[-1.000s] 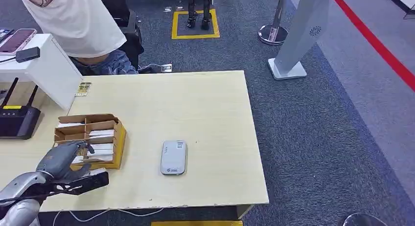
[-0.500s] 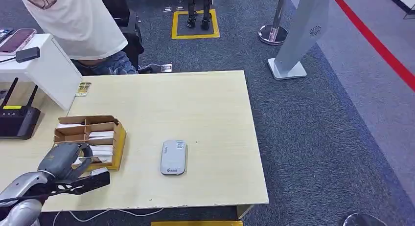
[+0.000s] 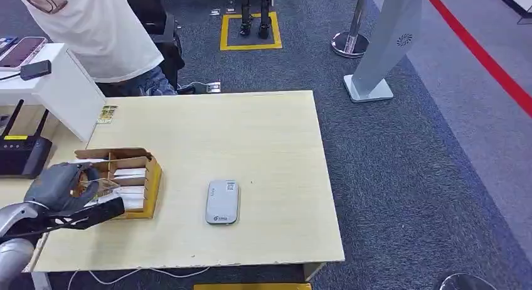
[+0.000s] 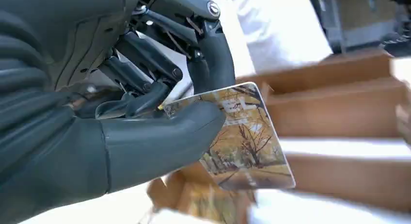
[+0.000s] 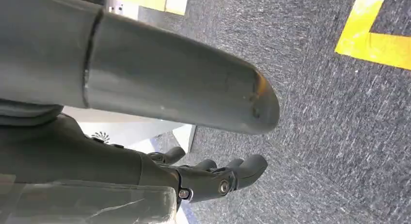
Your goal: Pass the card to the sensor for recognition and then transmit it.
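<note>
While the left hand [image 4: 111, 112] pinches the card [image 4: 242, 136] between thumb and fingers [image 4: 213, 54], holding it just above the box [image 3: 128, 177] near the worktop's [image 3: 263, 133] left edge, picking appears done. Passing the card over the sensor [image 3: 223, 202], lying well apart toward the front edge's middle, and handing it on remain. The right hand [image 5: 213, 178] hangs over carpet, fingers stretched out, holding nothing.

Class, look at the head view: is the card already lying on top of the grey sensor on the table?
No: the grey sensor lies bare on the table, while the left hand holds the card at the cardboard box.
</note>
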Tool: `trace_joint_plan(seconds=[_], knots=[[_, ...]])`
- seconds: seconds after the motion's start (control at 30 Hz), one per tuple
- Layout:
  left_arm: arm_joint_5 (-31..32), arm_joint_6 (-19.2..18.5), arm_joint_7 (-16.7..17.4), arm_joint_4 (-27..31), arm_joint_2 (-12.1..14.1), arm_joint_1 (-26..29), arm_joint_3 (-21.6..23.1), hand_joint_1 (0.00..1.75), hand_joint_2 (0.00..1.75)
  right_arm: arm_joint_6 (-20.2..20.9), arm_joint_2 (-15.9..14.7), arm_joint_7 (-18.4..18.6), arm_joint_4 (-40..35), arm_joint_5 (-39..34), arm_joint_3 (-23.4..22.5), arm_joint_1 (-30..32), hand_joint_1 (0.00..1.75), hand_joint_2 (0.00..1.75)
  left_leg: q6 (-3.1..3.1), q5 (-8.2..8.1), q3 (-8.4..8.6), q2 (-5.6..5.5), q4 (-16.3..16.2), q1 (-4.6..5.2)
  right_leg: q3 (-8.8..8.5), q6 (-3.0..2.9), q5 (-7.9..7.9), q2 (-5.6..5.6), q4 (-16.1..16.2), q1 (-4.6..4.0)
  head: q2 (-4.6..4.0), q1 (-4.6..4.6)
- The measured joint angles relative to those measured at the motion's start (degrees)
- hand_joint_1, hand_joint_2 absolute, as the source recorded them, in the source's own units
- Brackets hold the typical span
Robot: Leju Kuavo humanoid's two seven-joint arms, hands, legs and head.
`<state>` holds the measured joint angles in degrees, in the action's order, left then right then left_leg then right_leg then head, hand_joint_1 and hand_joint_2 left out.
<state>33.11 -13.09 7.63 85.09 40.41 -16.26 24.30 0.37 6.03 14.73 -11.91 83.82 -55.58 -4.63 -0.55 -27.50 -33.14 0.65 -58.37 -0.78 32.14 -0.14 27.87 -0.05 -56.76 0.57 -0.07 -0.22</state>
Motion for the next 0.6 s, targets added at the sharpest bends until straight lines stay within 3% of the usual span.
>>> trace_joint_plan(seconds=[0.27,0.6], knots=[[-1.22,0.24,-0.59,0.00,0.40,-3.54,-1.48,1.75,1.75,0.00,0.00,0.04,0.00,0.00,0.00,0.03,0.00,0.00,0.00,0.00,0.01,0.01,0.00,0.02,0.00,0.00,0.00,0.01,0.00,0.00,-0.02,0.00],[5.19,8.38,-1.03,-0.42,-4.11,-3.90,-3.63,1.75,1.75,0.22,0.04,0.44,0.02,0.18,0.02,0.03,0.00,0.00,0.00,0.00,0.01,0.01,0.00,0.04,0.01,0.01,0.00,0.00,0.02,0.01,-0.02,-0.02]])
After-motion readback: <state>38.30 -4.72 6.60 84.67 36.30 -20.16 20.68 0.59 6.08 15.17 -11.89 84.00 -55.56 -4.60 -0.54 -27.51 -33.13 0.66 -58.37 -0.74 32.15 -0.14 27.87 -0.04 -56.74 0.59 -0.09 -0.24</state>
